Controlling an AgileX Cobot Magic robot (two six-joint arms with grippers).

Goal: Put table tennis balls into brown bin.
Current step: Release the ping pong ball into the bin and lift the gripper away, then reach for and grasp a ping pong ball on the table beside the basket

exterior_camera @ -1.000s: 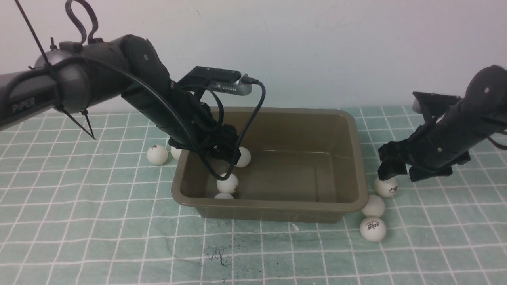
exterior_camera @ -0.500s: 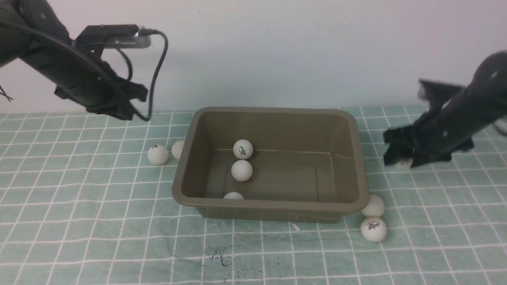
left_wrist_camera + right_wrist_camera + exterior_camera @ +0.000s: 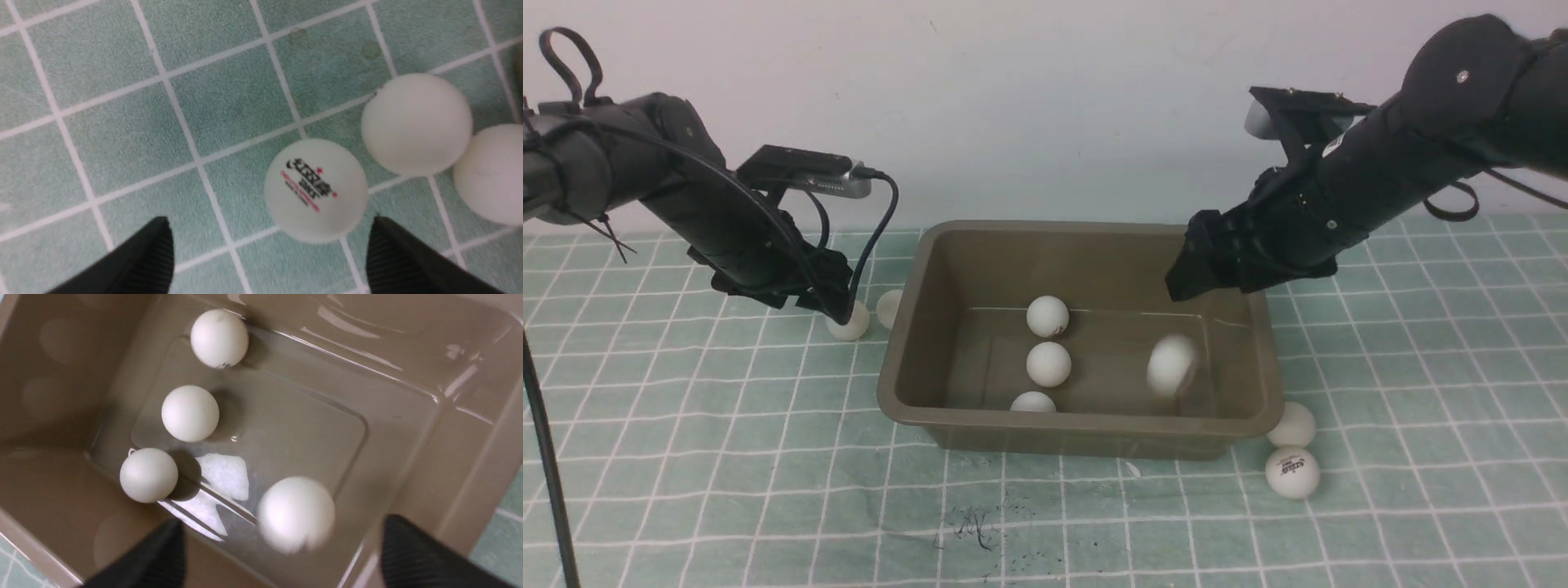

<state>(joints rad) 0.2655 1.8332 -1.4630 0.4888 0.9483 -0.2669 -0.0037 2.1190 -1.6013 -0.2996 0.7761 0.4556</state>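
- Currently the green grid cloth [image 3: 686, 457] fills the lower part of the front view. A dark scribble [image 3: 972, 527] at bottom centre is too small to read.
- Brown bin [image 3: 1078, 433] sits centre frame on the cloth, open side up. Its near wall hides the front strip of its floor. The right wrist view shows only part of the bin [image 3: 429, 416], with the rim cut off by the frame edges.
- Left arm [image 3: 645, 188] comes in from the upper left, clipped by the frame.
- Left gripper [image 3: 837, 306] is low over the cloth, left of the bin, tips hidden in the front view. The left wrist view shows the left gripper [image 3: 269, 228] with fingers [image 3: 143, 257] spread wide, pinching nothing.
- Right arm [image 3: 1405, 155] comes in from the upper right.
- Right gripper [image 3: 1205, 273] hangs over the bin's right half. In the right wrist view the right gripper [image 3: 284, 520] has its fingers spread and empty.
- Table tennis balls in the bin: far ball [image 3: 1047, 316], middle ball [image 3: 1048, 364], and near ball [image 3: 1032, 402] half hidden by the near rim.
- Blurred ball [image 3: 1172, 365] is right of centre inside the bin, smeared. Can't tell whether it touches the floor.
- Left of the bin: logo ball [image 3: 316, 190] lies between the left fingertips, apparently clear of both. Two plain balls [image 3: 416, 124] touch just past it, one clipped by the frame.
- At the bin's lower right corner: corner ball [image 3: 1293, 425] is partly behind the rim, printed ball [image 3: 1292, 472] is just below it.
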